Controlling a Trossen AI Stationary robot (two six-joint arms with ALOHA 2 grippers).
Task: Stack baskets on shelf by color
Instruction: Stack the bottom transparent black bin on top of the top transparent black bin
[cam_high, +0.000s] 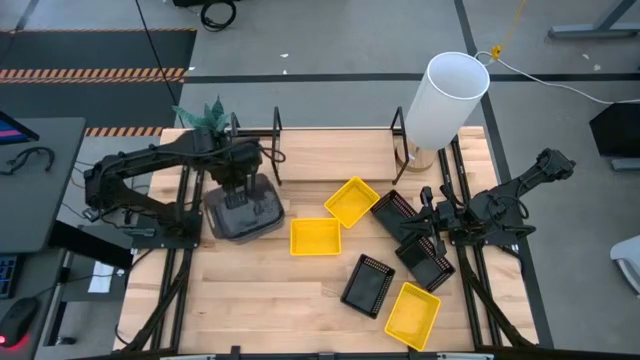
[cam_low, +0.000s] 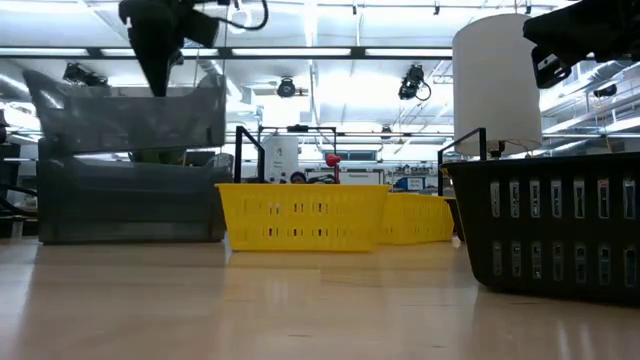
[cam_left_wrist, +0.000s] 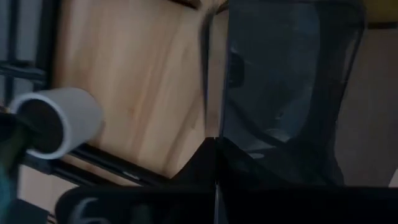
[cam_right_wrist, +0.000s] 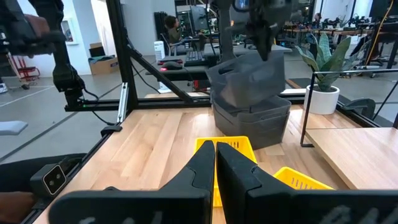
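While both arms hang over the table, this is how it looks from where I stand:

Left gripper (cam_high: 241, 187): left of centre in the overhead picture, pinched narrow onto the wall of a dark grey basket (cam_high: 243, 212); that basket sits tilted, lifted partly out of a second grey one under it.

Grey stack: in the table-level picture the tilted basket (cam_low: 130, 115) rides above the lower one (cam_low: 125, 205) at the left of the frame.

Right gripper (cam_high: 432, 222): right of centre overhead, its fingers pressed together with nothing between them, hovering over the black baskets (cam_high: 420, 245).

Yellow baskets: two near the middle of the overhead frame (cam_high: 351, 202) (cam_high: 315, 237), one at lower right (cam_high: 412, 314).

Black baskets: two beneath the right arm, another (cam_high: 367, 284) lower, between the yellow ones.

Shelf (cam_high: 330, 150): light wood board across the upper middle, black rods beside it; no basket lies on it.

White cylinder (cam_high: 445, 98): upper right, at the shelf's end.

Plant (cam_high: 203, 115): upper left corner of the table.
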